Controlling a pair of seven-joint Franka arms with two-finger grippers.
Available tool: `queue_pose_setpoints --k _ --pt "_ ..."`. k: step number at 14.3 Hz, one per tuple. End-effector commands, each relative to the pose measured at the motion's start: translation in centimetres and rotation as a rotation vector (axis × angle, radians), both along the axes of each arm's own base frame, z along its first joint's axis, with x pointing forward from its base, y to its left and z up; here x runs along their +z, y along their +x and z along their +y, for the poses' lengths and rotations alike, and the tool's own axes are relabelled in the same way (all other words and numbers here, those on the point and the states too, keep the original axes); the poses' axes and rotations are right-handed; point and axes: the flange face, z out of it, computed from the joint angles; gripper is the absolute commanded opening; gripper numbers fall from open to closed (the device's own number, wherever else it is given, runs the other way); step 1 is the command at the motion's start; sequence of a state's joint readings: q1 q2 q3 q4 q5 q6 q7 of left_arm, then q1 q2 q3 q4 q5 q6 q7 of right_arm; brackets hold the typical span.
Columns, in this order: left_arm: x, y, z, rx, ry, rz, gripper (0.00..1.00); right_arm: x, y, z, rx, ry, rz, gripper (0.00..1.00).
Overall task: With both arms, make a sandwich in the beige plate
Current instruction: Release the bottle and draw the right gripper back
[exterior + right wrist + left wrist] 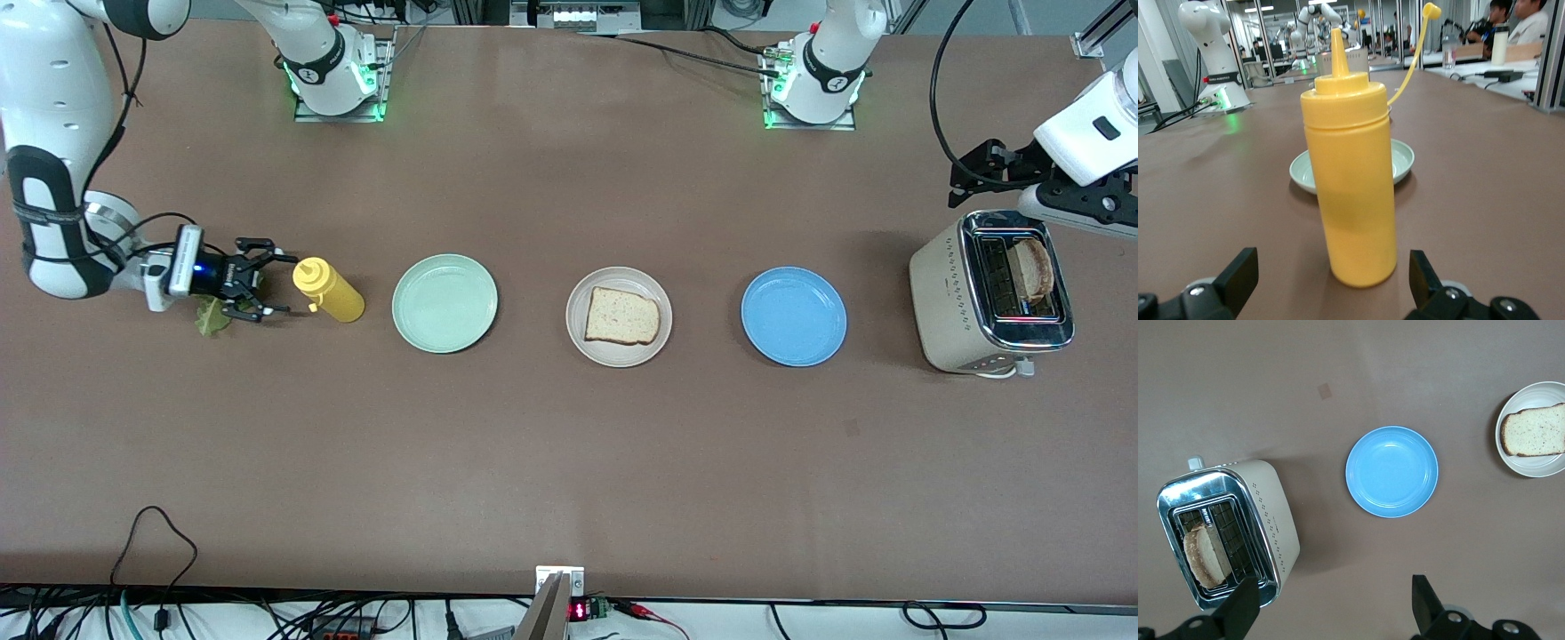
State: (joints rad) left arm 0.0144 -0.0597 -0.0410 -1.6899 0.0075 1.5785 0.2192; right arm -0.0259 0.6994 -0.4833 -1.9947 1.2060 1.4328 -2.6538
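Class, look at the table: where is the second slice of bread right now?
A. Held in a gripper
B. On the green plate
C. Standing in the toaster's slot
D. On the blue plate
C: the second slice of bread stands in the toaster slot, while the blue plate is bare.

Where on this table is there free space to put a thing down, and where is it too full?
The table is bare nearer the front camera than the plate row: mint plate, beige plate with bread slice, blue plate. The gaps between plates are narrower. It is crowded where the right tool is open beside the yellow bottle and lettuce, and at the toaster under the open left tool.
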Motion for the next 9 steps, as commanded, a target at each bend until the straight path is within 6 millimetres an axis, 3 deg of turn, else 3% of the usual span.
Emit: queue_pose_setpoints --k 1,5,9 --pt "0.8 -0.3 0.3 0.003 0.022 0.000 1.00 2.3 0.2 -2.8 -0.013 -0.076 0.100 1.00" --pt "0.9 -0.3 0.2 0.001 0.021 -0.002 1.00 4.8 0.7 -5.2 -0.098 -0.232 0.260 1.00" --pt "0.9 -0.3 0.2 0.003 0.021 -0.002 1.00 10.5 3.3 -5.0 -0.162 -0.394 0.348 1.00"
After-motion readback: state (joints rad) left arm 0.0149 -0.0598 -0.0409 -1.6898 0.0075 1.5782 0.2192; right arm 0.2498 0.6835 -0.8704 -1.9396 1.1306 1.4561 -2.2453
